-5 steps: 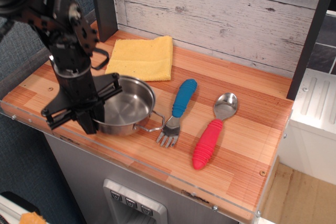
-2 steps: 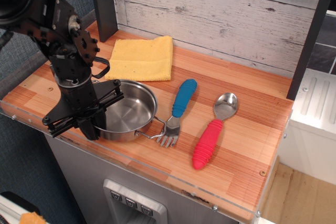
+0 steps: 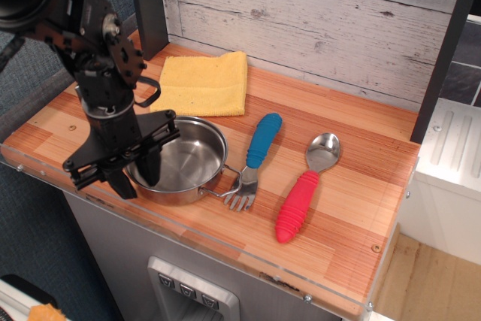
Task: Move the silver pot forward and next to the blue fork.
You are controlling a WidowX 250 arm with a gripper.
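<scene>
Steel-bright and shallow, the silver pot (image 3: pixel 180 159) sits near the front edge of the wooden tabletop (image 3: pixel 353 208), at about 8 o'clock from the tabletop's middle. One wire loop handle sticks out at the pot's 4 o'clock and reaches the tines of the blue fork (image 3: pixel 254 160) — the two look to be touching there, or very nearly. The fork lies just beside the pot at its 3 o'clock, handle pointing toward 1 o'clock and tines toward the front edge.

The black gripper (image 3: pixel 137 177) stands over the pot's left side, at its 9 o'clock. Its jaws are spread a little, one finger reaching down inside the bowl and the other outside the wall, so the rim lies between them; whether they actually press on the rim cannot be told from this angle.

Beyond the fork, at its 3 o'clock, a red-handled spoon (image 3: pixel 306 186) lies roughly parallel to it, a little apart. A folded yellow cloth (image 3: pixel 203 83) rests at the pot's 12 o'clock — toward the grey plank wall (image 3: pixel 316 13).
</scene>
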